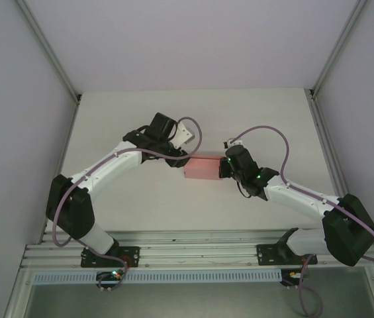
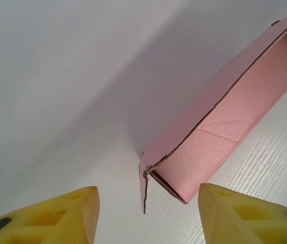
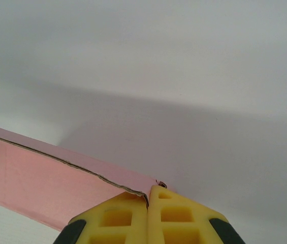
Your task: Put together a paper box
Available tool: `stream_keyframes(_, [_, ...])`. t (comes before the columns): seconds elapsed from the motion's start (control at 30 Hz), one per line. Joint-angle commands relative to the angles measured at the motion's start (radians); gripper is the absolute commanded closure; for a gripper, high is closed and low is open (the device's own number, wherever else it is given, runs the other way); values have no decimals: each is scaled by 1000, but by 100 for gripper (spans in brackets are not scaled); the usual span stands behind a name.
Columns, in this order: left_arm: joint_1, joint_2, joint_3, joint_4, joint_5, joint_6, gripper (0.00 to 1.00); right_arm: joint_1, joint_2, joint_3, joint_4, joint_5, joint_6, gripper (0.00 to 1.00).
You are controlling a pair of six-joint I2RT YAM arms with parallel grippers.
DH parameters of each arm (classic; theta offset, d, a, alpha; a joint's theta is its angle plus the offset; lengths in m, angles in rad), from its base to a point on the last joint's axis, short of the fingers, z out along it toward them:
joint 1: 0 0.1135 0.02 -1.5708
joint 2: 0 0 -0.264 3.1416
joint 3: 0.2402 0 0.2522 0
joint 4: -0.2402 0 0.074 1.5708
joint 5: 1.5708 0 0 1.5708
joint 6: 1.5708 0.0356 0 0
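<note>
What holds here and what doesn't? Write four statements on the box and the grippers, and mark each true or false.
1. The paper box lies between the left gripper and the right gripper. True.
2. The right gripper is shut on an edge of the paper box. True.
3. The left gripper is clamped on the paper box. False: its fingers stand apart, with the end of the paper box just ahead of the gap.
4. The paper box is blue. False: it is pink.
</note>
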Motion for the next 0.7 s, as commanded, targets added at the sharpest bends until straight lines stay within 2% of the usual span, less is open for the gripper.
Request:
stream_keyframes(0.0, [6,45,34,-41,-3,-20,48,7,19,23,-54,1,-16,100])
stream_keyframes(0.17, [7,75,54,-56,29,-14,53,8,20,24,-58,-1,-19,100])
stream_keyframes(0.33, [9,76,61,-57,10,-16,71,7,15,25,-63,-4,-23,100])
stream_keyframes(0.47, [10,80,73,-68,-6,-29,92,6,12,24,-61,-6,-28,100])
stream_keyframes(0.57, [9,77,84,-78,5,-51,99,9,20,26,-67,-4,-31,100])
stream_keyframes(0.67, [8,82,106,-99,12,-107,100,15,23,22,-67,13,-29,100])
